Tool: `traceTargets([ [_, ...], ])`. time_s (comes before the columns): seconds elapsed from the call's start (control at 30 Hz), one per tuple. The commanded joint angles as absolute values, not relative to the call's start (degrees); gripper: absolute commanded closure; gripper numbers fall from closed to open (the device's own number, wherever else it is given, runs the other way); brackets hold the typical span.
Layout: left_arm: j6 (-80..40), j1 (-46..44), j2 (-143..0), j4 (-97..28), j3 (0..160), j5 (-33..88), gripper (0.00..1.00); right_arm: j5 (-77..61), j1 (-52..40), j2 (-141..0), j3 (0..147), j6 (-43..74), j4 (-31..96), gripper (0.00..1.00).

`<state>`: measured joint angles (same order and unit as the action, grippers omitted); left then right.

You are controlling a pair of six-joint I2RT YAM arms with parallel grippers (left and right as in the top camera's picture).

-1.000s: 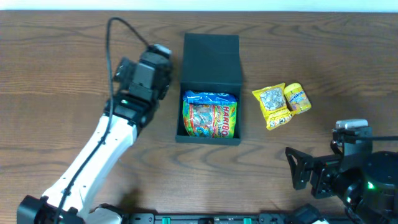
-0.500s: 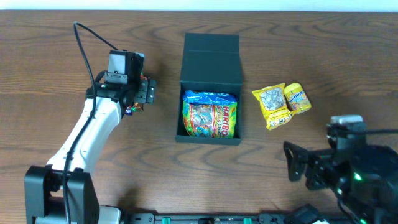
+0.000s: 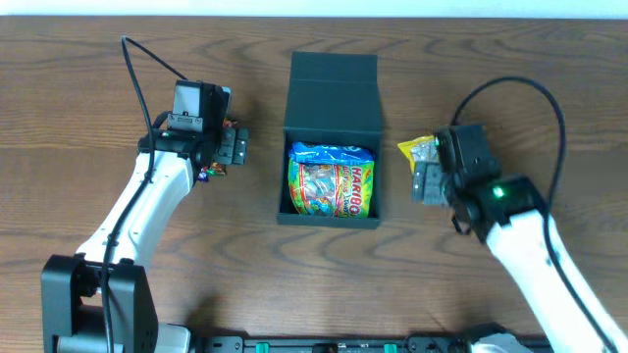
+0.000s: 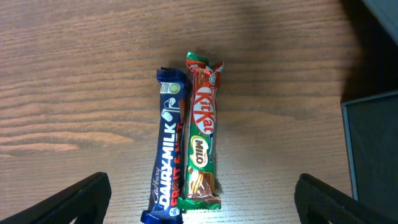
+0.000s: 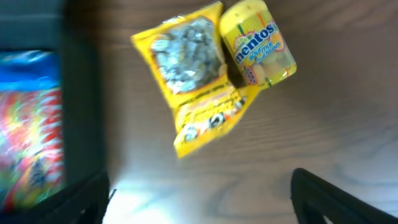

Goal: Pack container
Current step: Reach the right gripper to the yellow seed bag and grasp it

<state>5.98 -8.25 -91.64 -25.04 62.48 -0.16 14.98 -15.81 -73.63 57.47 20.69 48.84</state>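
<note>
The dark teal container (image 3: 330, 90) stands at mid-table with its flap lid open at the back. A colourful Haribo bag (image 3: 332, 180) lies inside. My left gripper (image 3: 234, 149) is open, left of the container, above two bars lying side by side: a blue Dairy Milk bar (image 4: 169, 149) and a green KitKat Milo bar (image 4: 202, 134). My right gripper (image 3: 428, 178) is open, right of the container, over a yellow snack packet (image 5: 196, 81) and a yellow Mentos tub (image 5: 258, 40). The overhead view shows only a corner of the packet (image 3: 416, 148). Both grippers (image 4: 202, 200) (image 5: 202, 199) are empty.
The container's wall shows at the right edge of the left wrist view (image 4: 373, 149) and at the left of the right wrist view (image 5: 81, 93). Bare wooden table (image 3: 88, 78) surrounds everything.
My right arm has swung from the front right corner up to above the yellow packet and Mentos tub. My left arm moved away from the container to over the bars, then held still.
</note>
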Motion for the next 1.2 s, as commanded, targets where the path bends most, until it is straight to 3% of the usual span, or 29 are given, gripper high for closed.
traceTargets([
  [0.0, 5.5, -8.0, -92.1, -25.2, 62.7, 0.1, 0.05, 11.5, -11.7, -79.2, 57.4, 19.0, 46.2, 0.11],
  [0.2, 5.5, -8.0, -92.1, -25.6, 62.7, 0.1, 0.05, 3.9, -8.3, -89.3, 57.4, 14.0, 38.2, 0.17],
  [0.5, 4.7, -8.0, -92.1, -25.9, 62.7, 0.1, 0.05, 4.5, -7.1, -99.9, 57.4, 12.4, 32.1, 0.19],
  [0.57, 4.7, -8.0, -92.1, -25.9, 62.7, 0.1, 0.05, 4.4, -6.8, -101.7, 57.4, 12.4, 31.6, 0.37],
  [0.6, 4.7, -8.0, -92.1, -26.0, 62.7, 0.1, 0.05, 4.3, -6.8, -102.5, 57.4, 12.7, 31.7, 0.55],
  [0.63, 4.7, -8.0, -92.1, -26.0, 62.7, 0.1, 0.05, 4.0, -6.8, -103.0, 57.4, 13.0, 31.7, 0.67],
  [0.77, 4.7, -8.0, -92.1, -26.0, 62.7, 0.1, 0.05, 1.5, -6.8, -102.0, 57.9, 13.2, 32.9, 0.99],
  [1.17, 4.6, -8.0, -92.1, -26.9, 62.7, 0.1, 0.05, -2.1, -9.5, -82.3, 68.9, 12.0, 46.2, 0.99],
])
